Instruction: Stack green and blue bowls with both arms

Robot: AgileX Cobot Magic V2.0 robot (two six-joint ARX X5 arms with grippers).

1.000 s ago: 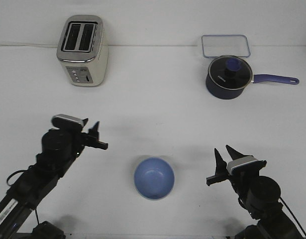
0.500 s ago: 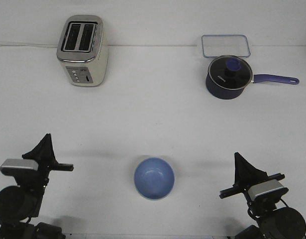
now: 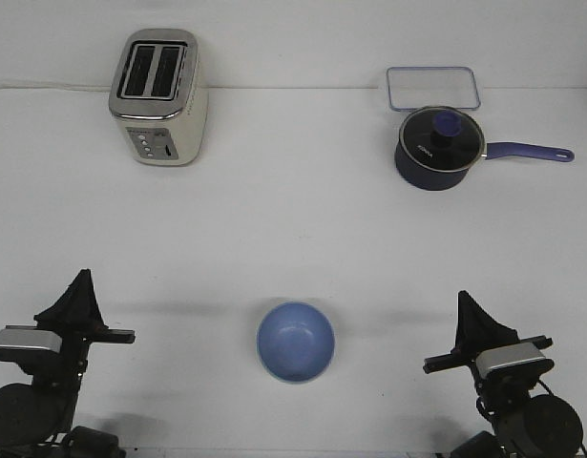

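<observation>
Blue bowl (image 3: pixel 295 341) sits near the front edge of the white table (image 3: pixel 293 210), roughly midway btwn the two grippers and touching neither. Only one bowl shows in the front view; rim and inside are all blue, so if a green one is under it, can't tell from here. It's upright, mouth facing up, round, so no long axis to speak of.

Left gripper (image 3: pixel 80 291) is low at the front-left corner, well apart from the bowl, its dark pointed tip aimed up and toward the back of the table. Silver-grey crossbar on the left wrist, black arm body below it at the frame's bottom edge. Fingers read as a single dark wedge coming to one point, so they look closed together w/ nothing between them.

Right gripper (image 3: pixel 470 315) mirrors it at the front-right corner, also well clear of the bowl, tip pointing up and back. Same story: one solid black wedge, no gap visible, fingers together, nothing held. Bare table lies btwn each tip and the bowl.

Farther back: cream toaster (image 3: pixel 159 97) at back left, slots up. Back right, a dark blue saucepan (image 3: pixel 439 148) w/ glass lid, handle pointing right. Just behind it, touching or nearly so, a clear rectangular container (image 3: pixel 433 89) w/ a blue rim.
</observation>
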